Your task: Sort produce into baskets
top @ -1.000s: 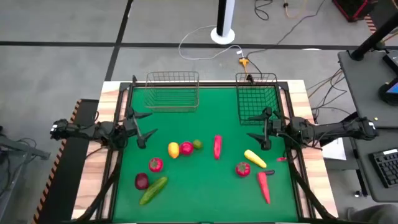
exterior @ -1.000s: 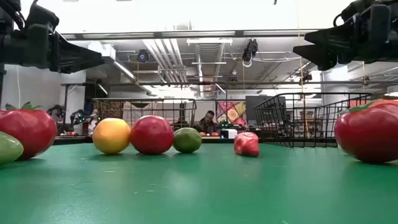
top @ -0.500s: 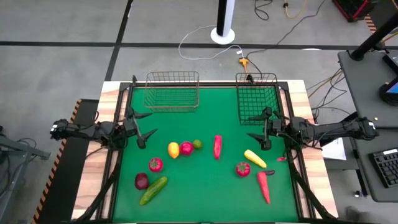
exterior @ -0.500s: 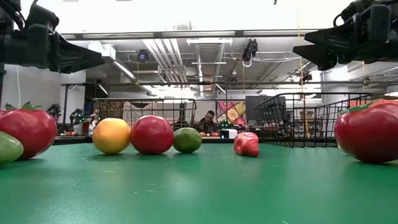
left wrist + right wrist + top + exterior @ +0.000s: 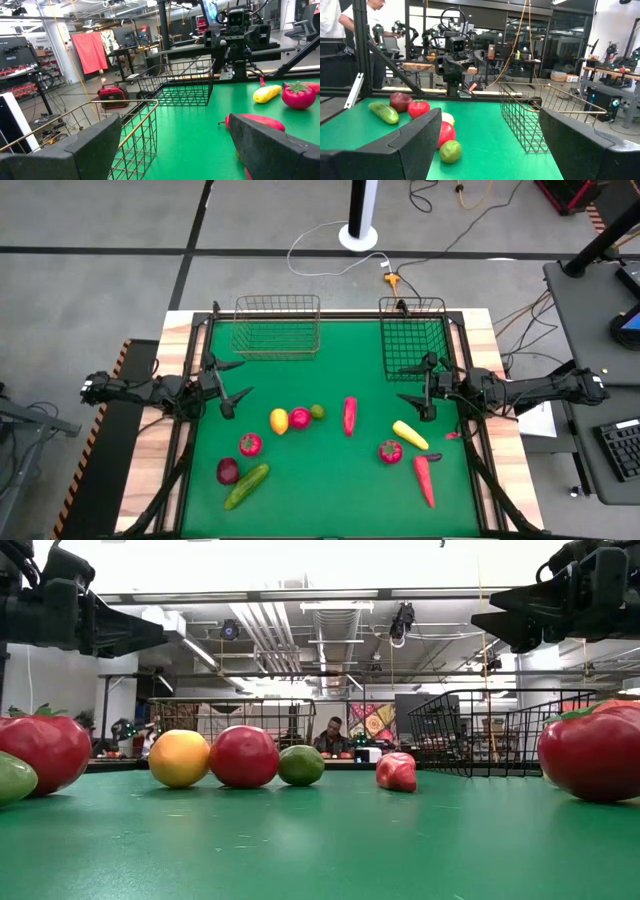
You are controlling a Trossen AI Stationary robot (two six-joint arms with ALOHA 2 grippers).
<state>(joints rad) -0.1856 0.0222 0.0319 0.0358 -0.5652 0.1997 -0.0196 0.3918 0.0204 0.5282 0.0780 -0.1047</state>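
Observation:
My left gripper (image 5: 238, 380) is open and empty above the mat's left side. My right gripper (image 5: 405, 385) is open and empty above the right side, in front of the black wire basket (image 5: 413, 340). The tan wire basket (image 5: 277, 328) stands at the far left. On the green mat lie a lemon (image 5: 279, 421), a red round fruit (image 5: 299, 418), a lime (image 5: 317, 412), a long pink-red piece (image 5: 350, 415), a long yellow piece (image 5: 410, 434), a red tomato-like fruit (image 5: 390, 451), a red chili (image 5: 425, 480), another red fruit (image 5: 250, 444), a dark-red fruit (image 5: 228, 471) and a cucumber (image 5: 246, 486).
A small red piece (image 5: 453, 436) lies at the mat's right edge under the right arm. A raised black frame (image 5: 330, 315) borders the mat. A person (image 5: 335, 732) shows in the room beyond the table. Open green mat (image 5: 330, 490) lies near the front edge.

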